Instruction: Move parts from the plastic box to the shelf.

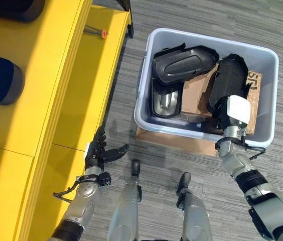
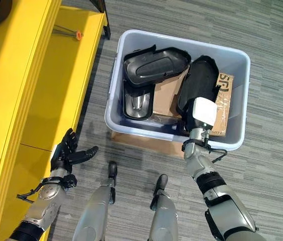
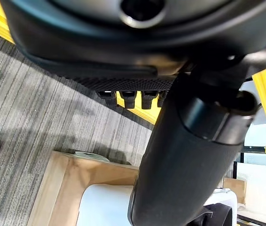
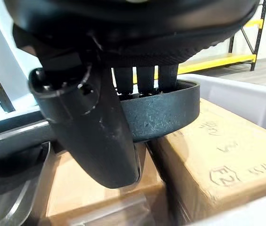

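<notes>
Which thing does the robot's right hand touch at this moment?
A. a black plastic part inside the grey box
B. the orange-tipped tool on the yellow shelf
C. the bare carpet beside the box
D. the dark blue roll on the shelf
A: the right hand reaches into the plastic box, and its wrist view shows its fingers over the edge of a black part.

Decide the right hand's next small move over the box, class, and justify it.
Probably lift the black part straight up out of the plastic box. The right hand looks already closed on its edge, thumb one side, fingers the other, while the part is still low between the box walls. The left hand hangs open beside the yellow shelf.
</notes>
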{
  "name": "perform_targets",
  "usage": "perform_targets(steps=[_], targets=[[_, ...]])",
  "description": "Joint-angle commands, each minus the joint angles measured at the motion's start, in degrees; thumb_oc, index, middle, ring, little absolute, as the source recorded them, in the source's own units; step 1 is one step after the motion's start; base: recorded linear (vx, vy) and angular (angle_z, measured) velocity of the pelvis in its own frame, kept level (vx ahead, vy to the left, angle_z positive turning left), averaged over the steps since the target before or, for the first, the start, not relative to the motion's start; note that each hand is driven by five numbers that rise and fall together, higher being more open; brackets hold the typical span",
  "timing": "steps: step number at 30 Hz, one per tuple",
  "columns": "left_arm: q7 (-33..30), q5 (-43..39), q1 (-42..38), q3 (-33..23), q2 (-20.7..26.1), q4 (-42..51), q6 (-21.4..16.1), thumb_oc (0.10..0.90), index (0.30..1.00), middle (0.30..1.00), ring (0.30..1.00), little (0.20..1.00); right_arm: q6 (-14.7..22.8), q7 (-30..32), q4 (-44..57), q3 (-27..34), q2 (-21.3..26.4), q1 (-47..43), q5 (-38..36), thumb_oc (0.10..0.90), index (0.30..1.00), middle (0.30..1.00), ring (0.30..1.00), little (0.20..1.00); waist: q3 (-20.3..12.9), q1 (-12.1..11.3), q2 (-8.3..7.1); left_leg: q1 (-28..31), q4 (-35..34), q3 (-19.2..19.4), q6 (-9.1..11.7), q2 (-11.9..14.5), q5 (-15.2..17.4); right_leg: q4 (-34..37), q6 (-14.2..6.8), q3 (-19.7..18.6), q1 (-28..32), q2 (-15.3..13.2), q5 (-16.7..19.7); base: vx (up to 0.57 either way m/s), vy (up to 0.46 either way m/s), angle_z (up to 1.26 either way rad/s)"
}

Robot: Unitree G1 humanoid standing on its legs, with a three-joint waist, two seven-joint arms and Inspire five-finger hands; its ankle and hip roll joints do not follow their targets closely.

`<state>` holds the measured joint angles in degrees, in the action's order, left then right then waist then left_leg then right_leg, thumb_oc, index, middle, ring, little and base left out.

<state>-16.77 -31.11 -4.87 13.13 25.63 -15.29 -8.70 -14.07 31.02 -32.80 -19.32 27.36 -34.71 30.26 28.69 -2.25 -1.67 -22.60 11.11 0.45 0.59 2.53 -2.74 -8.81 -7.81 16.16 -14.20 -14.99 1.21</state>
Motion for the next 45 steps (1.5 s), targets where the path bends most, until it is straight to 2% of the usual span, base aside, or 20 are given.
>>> perform_targets(steps=[1, 3, 4, 9, 13, 16, 24, 31, 39, 40, 42, 43, 44, 45], targets=[[1.55, 2.18, 2.13, -3.07, -0.03, 3.01, -3.13, 0.9, 1.0, 1.0, 1.0, 1.0, 2.14, 2.73, 7.15, 3.98, 4.41, -1.31, 3.93, 0.4, 0.3, 0.3, 0.3, 0.3, -6.22, 0.61, -1.62, 4.31, -5.03, -0.15, 1.32, 2.37, 0.76, 1.17, -2.94, -0.48, 0.26, -3.09, 4.02, 0.04, 0.009, -0.12], [1.55, 2.19, 2.15, -3.04, -0.02, 3.02, -3.13, 0.9, 1.0, 1.0, 1.0, 1.0, 2.11, 2.68, 7.24, 4.03, 4.42, -1.22, 3.96, 0.4, 0.3, 0.3, 0.3, 0.3, -6.2, 0.57, -1.62, 4.42, -5.13, -0.14, 1.33, 2.38, 0.72, 1.28, -2.94, -0.46, 0.37, -3.07, 4.08, 0.04, -0.002, -0.11], [1.69, 2.59, 2.5, -3.79, -0.61, 2.74, -2.89, 0.9, 1.0, 1.0, 1.0, 1.0, 2.8, 1.75, 10.27, 5.02, 5.04, 0.24, 5.4, 0.4, 0.3, 0.3, 0.3, 0.3, -7.77, 1.01, -1.98, 5.52, -6.38, 0.28, 1.43, 2.79, 0.5, 2.55, -3.24, -0.63, 1.08, -2.91, 4.45, 0.06, -0.009, -0.07], [2.86, 3.81, 4.59, -5.58, -1.65, 1.64, -2.12, 0.9, 1.0, 1.0, 1.0, 1.0, 5.0, 0.64, 18.69, 9.18, 6.65, 5.39, 7.43, 0.4, 0.3, 0.3, 0.3, 0.3, -11.08, 1.42, -2.85, 8.55, -7.33, 1.71, 1.66, 3.51, 0.83, 4.13, -3.47, -1.69, 3.11, -2.65, 4.5, 0.08, -0.012, -0.1], [3.52, 4.39, 5.62, -6.07, -2.0, 1.37, -1.8, 0.9, 1.0, 1.0, 1.0, 1.0, 6.2, -0.1, 22.99, 11.53, 7.52, 8.59, 8.04, 0.4, 0.3, 0.3, 0.3, 0.3, -13.01, 1.72, -2.95, 10.44, -8.33, 2.37, 1.89, 3.82, 0.91, 5.31, -3.62, -1.83, 4.56, -2.49, 4.66, 0.08, -0.013, -0.12], [4.25, 4.93, 7.67, -7.24, -2.61, 1.23, -1.22, 0.9, 1.0, 1.0, 1.0, 1.0, 8.32, -1.43, 28.87, 14.36, 8.73, 11.67, 8.51, 0.4, 0.3, 0.3, 0.3, 0.3, -16.4, 2.41, -2.91, 14.14, -10.71, 4.22, 2.15, 4.12, 0.84, 7.47, -3.98, -2.39, 6.69, -1.96, 5.26, 0.12, 0.001, -0.19], [5.4, 5.55, 10.08, -8.69, -3.6, 1.08, -0.66, 0.9, 1.0, 1.0, 1.0, 1.0, 11.91, -4.59, 36.66, 16.58, 10.14, 13.77, 7.93, 0.4, 0.3, 0.3, 0.3, 0.3, -20.59, 3.36, -2.82, 19.61, -13.25, 6.92, 2.44, 4.97, 1.14, 8.61, -4.26, -4.0, 9.52, -1.13, 4.86, 0.07, 0.0, -0.2], [6.02, 6.0, 10.91, -9.23, -3.75, 1.45, -0.23, 0.9, 1.0, 1.0, 1.0, 1.0, 13.56, -8.11, 37.35, 14.29, 12.05, 11.61, 5.92, 0.4, 0.3, 0.3, 0.3, 0.3, -22.74, 3.51, -2.46, 22.38, -14.07, 7.62, 2.78, 5.54, 1.36, 8.45, -4.04, -4.34, 11.38, -0.7, 3.79, 0.04, -0.024, -0.1], [6.22, 5.69, 11.48, -9.85, -3.22, 2.25, 0.14, 0.9, 1.0, 1.0, 1.0, 1.0, 14.39, -11.83, 33.02, 7.73, 13.69, 4.51, 1.98, 0.4, 0.3, 0.3, 0.3, 0.3, -23.67, 3.0, -1.51, 24.26, -12.07, 7.34, 3.78, 7.39, 1.8, 6.04, -2.37, -4.41, 13.64, 0.79, -0.06, 0.0, -0.09, 0.0], [5.86, 5.31, 11.89, -10.15, -3.23, 2.18, -0.03, 0.9, 1.0, 1.0, 1.0, 1.0, 14.66, -12.52, 32.36, 5.75, 13.86, 2.24, 1.91, 0.4, 0.3, 0.3, 0.3, 0.3, -23.72, 2.46, -1.2, 24.58, -11.49, 7.07, 4.14, 8.41, 1.37, 4.35, -1.61, -4.4, 13.83, 1.69, -1.87, -0.02, -0.126, 0.01], [5.72, 5.09, 12.14, -10.31, -3.53, 2.37, -0.06, 0.9, 1.0, 1.0, 1.0, 1.0, 14.65, -12.75, 31.63, 4.73, 13.75, 1.11, 1.67, 0.4, 0.3, 0.3, 0.3, 0.3, -23.5, 2.51, -0.88, 24.79, -11.36, 6.92, 4.41, 8.93, 1.18, 3.39, -1.21, -4.33, 13.83, 2.13, -2.74, -0.03, -0.142, 0.0], [5.29, 4.62, 12.51, -10.49, -3.86, 2.27, 0.08, 0.9, 1.0, 1.0, 1.0, 1.0, 14.88, -13.54, 30.89, 2.56, 13.62, -1.22, 1.45, 0.4, 0.3, 0.3, 0.3, 0.3, -23.02, 1.87, -0.5, 24.79, -10.95, 6.39, 4.83, 10.27, 0.24, 1.2, -0.08, -4.07, 13.7, 3.37, -4.93, -0.04, -0.125, 0.02], [5.28, 4.61, 12.5, -10.58, -3.92, 2.3, 0.09, 0.9, 1.0, 1.0, 1.0, 1.0, 14.9, -13.48, 30.72, 2.37, 13.61, -1.47, 1.41, 0.4, 0.3, 0.3, 0.3, 0.3, -22.93, 1.98, -0.41, 24.79, -10.92, 6.34, 4.92, 10.38, 0.23, 0.93, 0.01, -4.06, 13.62, 3.44, -5.11, -0.12, -0.266, 0.06], [4.7, 3.89, 13.4, -11.15, -4.14, 2.82, -0.03, 0.9, 1.0, 1.0, 1.0, 1.0, 15.15, -13.93, 30.23, 0.27, 13.3, -4.13, 1.1, 0.4, 0.3, 0.3, 0.3, 0.3, -22.0, 0.99, 0.13, 24.14, -9.99, 5.37, 5.34, 12.05, -1.53, -2.31, 1.21, -3.42, 12.72, 4.88, -7.14, -0.14, -0.256, 0.14]])
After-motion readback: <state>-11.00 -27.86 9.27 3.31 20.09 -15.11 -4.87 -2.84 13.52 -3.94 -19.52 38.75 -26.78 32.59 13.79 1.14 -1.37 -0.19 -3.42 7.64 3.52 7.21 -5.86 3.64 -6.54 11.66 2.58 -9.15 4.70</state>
